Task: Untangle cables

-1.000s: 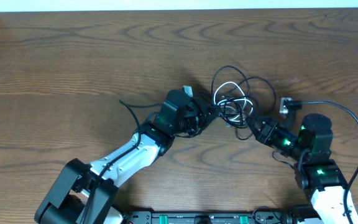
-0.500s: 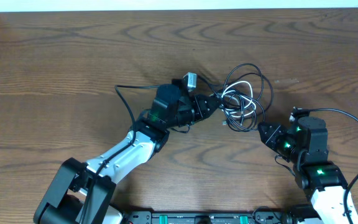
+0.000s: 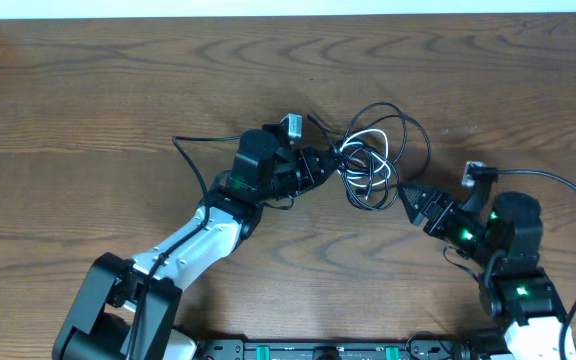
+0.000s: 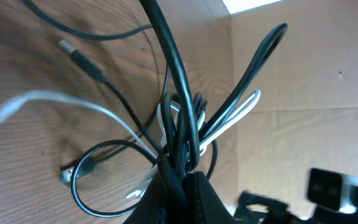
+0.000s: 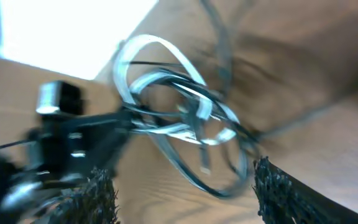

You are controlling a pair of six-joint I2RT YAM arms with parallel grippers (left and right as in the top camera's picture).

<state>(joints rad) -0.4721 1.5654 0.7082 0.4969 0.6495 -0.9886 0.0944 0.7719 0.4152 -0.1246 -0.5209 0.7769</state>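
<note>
The cables [image 3: 376, 160] form a tangle of thin black loops around a white cord [image 3: 366, 140] at the table's middle. My left gripper [image 3: 334, 164] is shut on the tangle's left side. In the left wrist view its jaws [image 4: 182, 182] pinch several black strands with the white cord [image 4: 232, 119] threaded among them, and a plug end [image 4: 79, 55] hangs loose above the wood. A black tail [image 3: 190, 150] trails off to the left. My right gripper [image 3: 413, 203] stands open just right of the tangle, apart from it. In the blurred right wrist view the cables [image 5: 176, 109] hang beyond its fingers [image 5: 281, 190].
The wooden table [image 3: 88, 100] ends at a white strip [image 3: 268, 8] along the far side. The right arm's own thick black wire [image 3: 558, 185] arcs over its wrist. A black base rail [image 3: 328, 350] runs along the near edge.
The right gripper has opened and let go of the tangle. The left gripper has carried the bundle up and to the left, and the tail has slid left with it.
</note>
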